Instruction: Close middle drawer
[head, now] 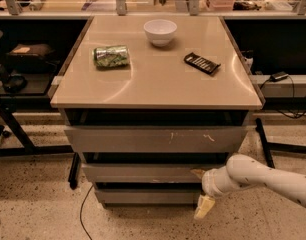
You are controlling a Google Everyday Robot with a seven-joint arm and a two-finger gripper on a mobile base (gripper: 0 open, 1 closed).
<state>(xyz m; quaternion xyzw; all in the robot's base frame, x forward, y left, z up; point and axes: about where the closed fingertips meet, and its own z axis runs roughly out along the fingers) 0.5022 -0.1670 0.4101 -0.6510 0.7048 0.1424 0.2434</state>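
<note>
The middle drawer (pixel 143 173) is a plain grey front under the taller scratched drawer front (pixel 158 139). It is pushed in almost level with the other fronts, and its inside is hidden. My gripper (pixel 199 193) reaches in from the lower right on a white arm (pixel 263 176). It is open, with its pale fingers spread one above the other. The upper fingertip (pixel 197 173) is at the right end of the middle drawer's front. The lower fingertip (pixel 203 207) hangs below the right end of the bottom drawer (pixel 143 196).
On the beige cabinet top (pixel 158 84) are a white bowl (pixel 160 31), a green can on its side (pixel 111 56) and a black remote-like object (pixel 201 63). Black table legs (pixel 15 129) stand at left, a black leg and cables (pixel 280 111) at right. A cable (pixel 83 211) lies on the speckled floor.
</note>
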